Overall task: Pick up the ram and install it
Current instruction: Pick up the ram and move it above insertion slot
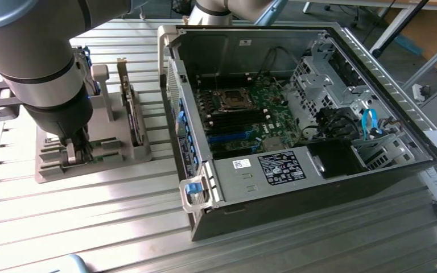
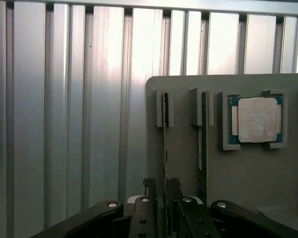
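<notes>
In the exterior view the grey, ringed robot arm [image 1: 40,74] reaches down at the exterior view's left, and its gripper [image 1: 77,152] sits low over a matte grey slotted holder [image 1: 116,162]. The holder stands on a table [image 1: 89,222] of ribbed, shiny aluminium slats. A dark expansion card [image 1: 132,111] stands upright in the holder, just beside the arm. Well apart, toward the exterior view's right, lies an open computer case [image 1: 241,48] of bare sheet metal. It shows a green motherboard [image 1: 252,116], a square processor socket [image 1: 232,99], black memory slots, a blue cable [image 1: 369,122] and a blue plastic latch [image 1: 193,190] on its near rim. From here the arm hides how the jaws stand. The wrist view shows that part instead. The ram [image 2: 165,129], a thin green stick seen edge-on, stands in a notched slot of the holder. The black metal fingers [image 2: 149,186] sit on either side of it, spread apart with a sliver of gap, not pressed onto it. A second stick [image 2: 203,139] of the same kind stands in the next slot. Beyond that stick a square silver processor chip [image 2: 258,119] with a green border lies flat in a recessed pocket.
</notes>
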Available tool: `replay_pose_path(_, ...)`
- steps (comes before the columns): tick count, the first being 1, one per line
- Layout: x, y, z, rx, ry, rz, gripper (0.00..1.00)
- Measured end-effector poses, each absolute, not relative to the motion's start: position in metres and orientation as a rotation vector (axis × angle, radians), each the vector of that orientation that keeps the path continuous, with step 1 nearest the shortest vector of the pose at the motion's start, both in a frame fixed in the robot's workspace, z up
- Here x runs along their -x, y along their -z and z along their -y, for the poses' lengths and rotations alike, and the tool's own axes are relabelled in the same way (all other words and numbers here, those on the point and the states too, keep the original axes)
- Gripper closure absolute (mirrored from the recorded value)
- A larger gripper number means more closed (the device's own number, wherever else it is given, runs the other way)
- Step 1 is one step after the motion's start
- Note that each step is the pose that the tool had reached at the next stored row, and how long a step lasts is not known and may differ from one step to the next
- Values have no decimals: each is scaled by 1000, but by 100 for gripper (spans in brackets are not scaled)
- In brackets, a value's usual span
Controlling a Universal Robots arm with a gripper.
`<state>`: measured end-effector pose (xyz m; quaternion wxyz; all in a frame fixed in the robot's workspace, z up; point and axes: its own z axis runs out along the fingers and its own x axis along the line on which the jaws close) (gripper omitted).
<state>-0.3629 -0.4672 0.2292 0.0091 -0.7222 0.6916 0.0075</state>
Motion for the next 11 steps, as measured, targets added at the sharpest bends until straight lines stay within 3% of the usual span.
replay_pose_path(11,363,-225,467,2256,-23,-2160,76)
